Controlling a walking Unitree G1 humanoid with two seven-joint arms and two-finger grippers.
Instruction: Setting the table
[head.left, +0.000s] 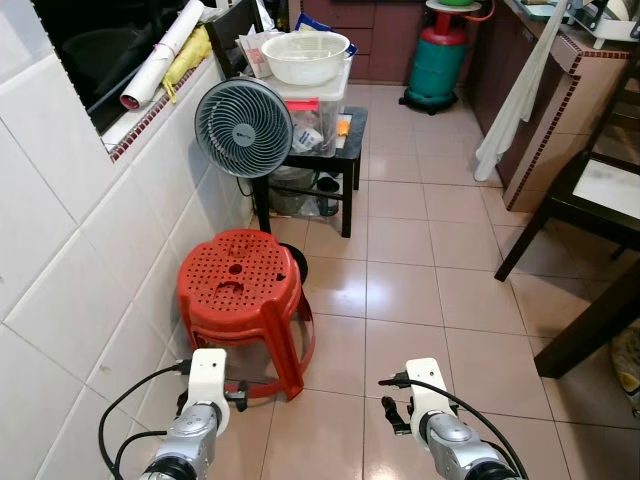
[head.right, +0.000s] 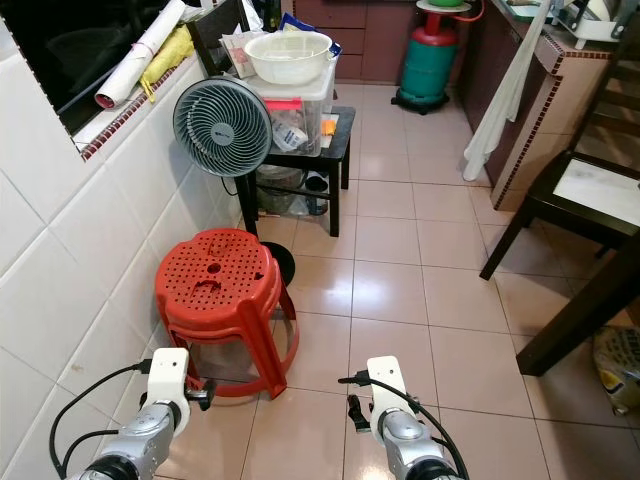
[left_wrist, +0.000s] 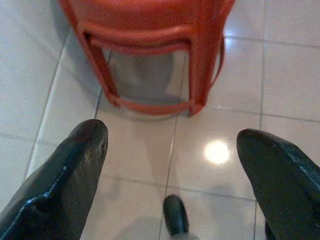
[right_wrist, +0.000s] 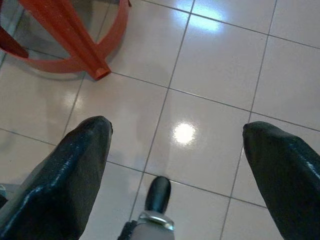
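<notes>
You've got two red plastic stools (head.left: 240, 290) stacked as one pile. One grey fan (head.left: 243, 127) stands by the wall, and one small black tabletop (head.left: 352, 128) carries one clear storage box (head.left: 318, 112) with one white bowl (head.left: 305, 56) on it. One green gas cylinder (head.left: 439, 65) stands farther back. One rolled paper (head.left: 162, 53) lies on the sill.

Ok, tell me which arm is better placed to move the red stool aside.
Left. The left claw hangs open right in front of the red stool, beside the tiled wall. The right claw, also open, hangs over bare floor tiles, off to the stool's side.
</notes>
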